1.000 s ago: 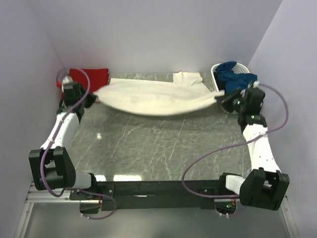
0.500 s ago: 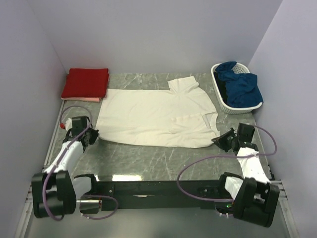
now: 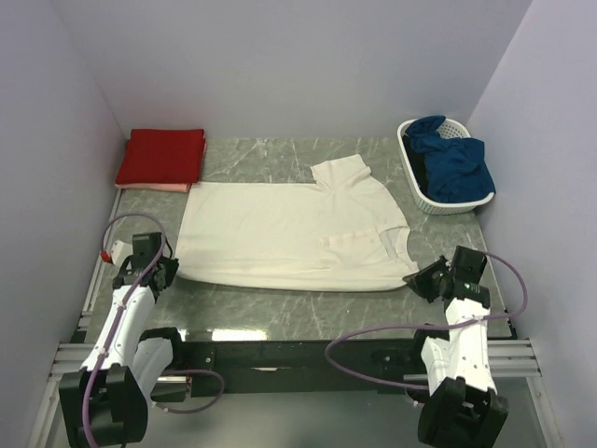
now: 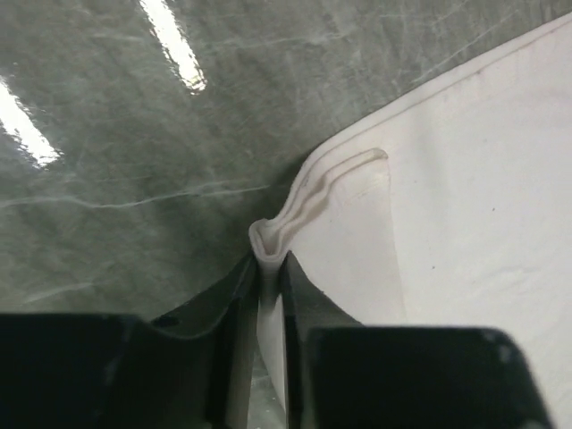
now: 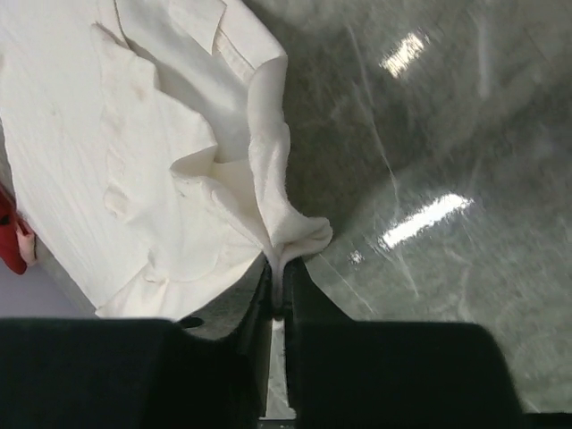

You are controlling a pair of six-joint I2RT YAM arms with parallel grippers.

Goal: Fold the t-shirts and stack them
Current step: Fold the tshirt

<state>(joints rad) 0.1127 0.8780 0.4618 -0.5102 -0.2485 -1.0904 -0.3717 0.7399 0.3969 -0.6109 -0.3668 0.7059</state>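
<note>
No legible text, label, brand, number or sign on anything, any view.

I see the cream t-shirt (image 3: 289, 233), a second ago stretched in the air at the far side, now lying flat on the table (image 3: 280, 301). The left gripper (image 3: 171, 268) and right gripper (image 3: 412, 280) are drawn back toward me; the left pinch is perhaps loosening.
</note>
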